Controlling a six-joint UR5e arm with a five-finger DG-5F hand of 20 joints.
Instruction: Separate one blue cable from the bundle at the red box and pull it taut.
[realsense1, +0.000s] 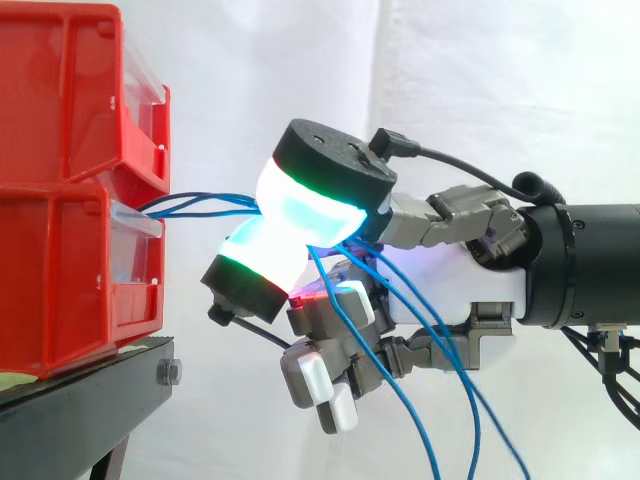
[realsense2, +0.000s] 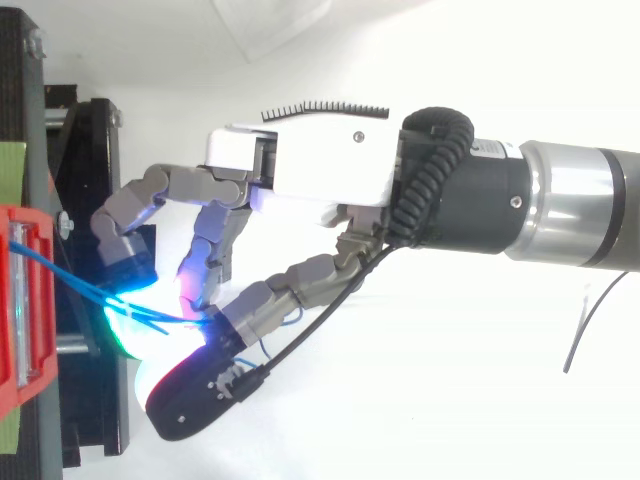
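Observation:
Blue cables (realsense1: 200, 203) leave the gap between the two stacked red boxes (realsense1: 60, 280) and run right to my hand (realsense1: 450, 290). Two big glowing pads (realsense1: 300, 215), white, cyan and green, are pressed together on the strands about a hand's width from the box. Past the pads the cables (realsense1: 440, 380) hang in loose loops down to the lower right. The other fingers are curled under the palm. From above, the hand (realsense2: 300, 160) reaches left and the cables (realsense2: 80, 285) run slightly slack from the red box (realsense2: 25, 300) to the lit pads (realsense2: 125, 322).
The boxes sit on a black stand (realsense1: 90, 400) whose edge and bolt lie to the left of my fingers. An upper red bin (realsense1: 70, 90) juts out above the cables. A white curtain is behind. A thin dark wire (realsense2: 590, 320) hangs at the right.

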